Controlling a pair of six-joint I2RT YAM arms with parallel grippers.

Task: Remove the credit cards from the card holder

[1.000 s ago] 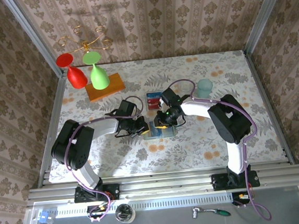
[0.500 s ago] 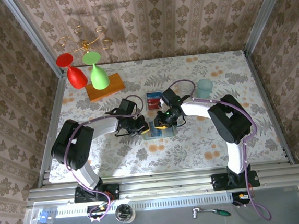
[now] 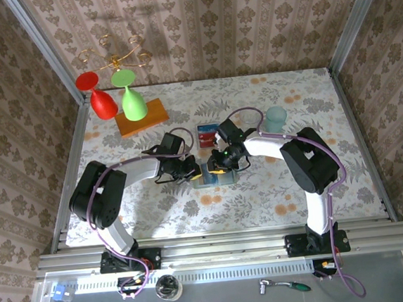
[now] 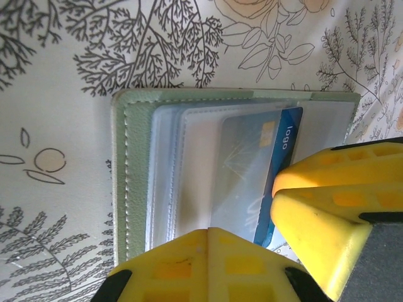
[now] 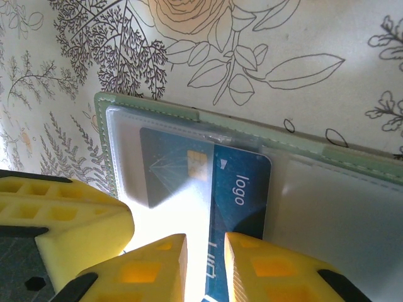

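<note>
as left pincer pins card holder | right pincer hovers part open over card

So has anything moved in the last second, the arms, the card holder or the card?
Nothing visibly changed. The closed left pincer still rests on the card holder, and the right pincer is still part open and empty over the blue card, part-way out of its sleeve.

Card holder was pale sage-green; credit card dark blue, white "logo" txt; table cream, grey leaf + peach flower print.
</note>
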